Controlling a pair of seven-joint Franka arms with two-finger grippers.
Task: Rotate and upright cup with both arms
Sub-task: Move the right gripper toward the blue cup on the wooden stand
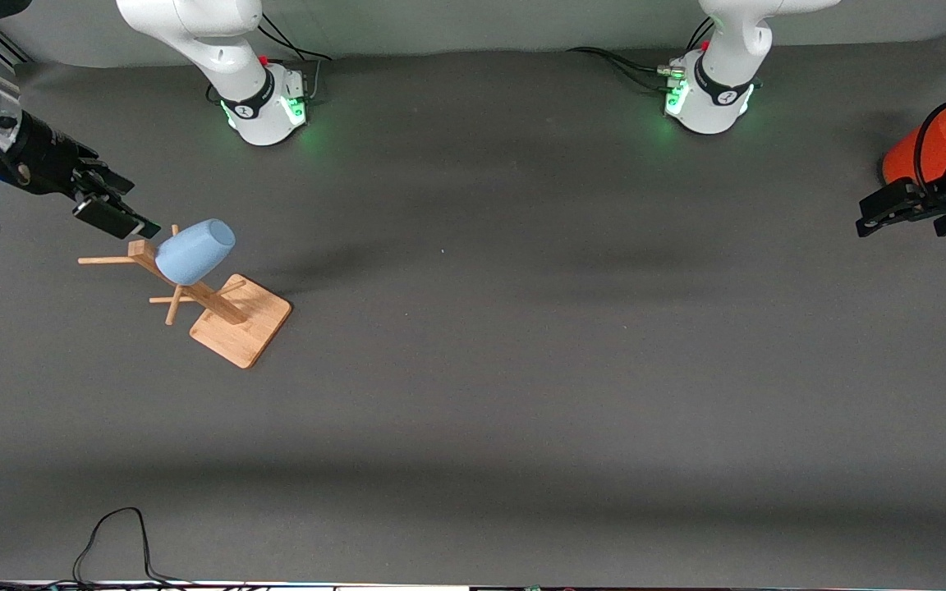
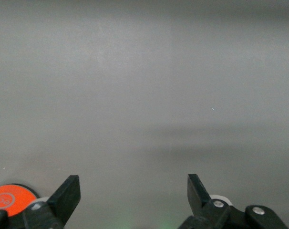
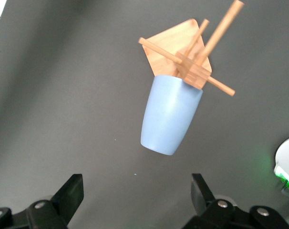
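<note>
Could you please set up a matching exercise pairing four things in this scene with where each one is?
1. cup
2. wooden rack
3. orange-red can
4. right gripper

A. at the left arm's end of the table
B. hung on a peg
C. open, up beside the cup
D. standing on the table, carrying the cup

Pairs: 1-B, 2-D, 3-A, 4-C

Table (image 1: 473,394) — rack (image 1: 239,318), can (image 1: 929,152).

A dark grey mat (image 1: 473,369) covers the whole table, softly shadowed in bands. A black cable (image 1: 112,538) loops at its near edge.
</note>
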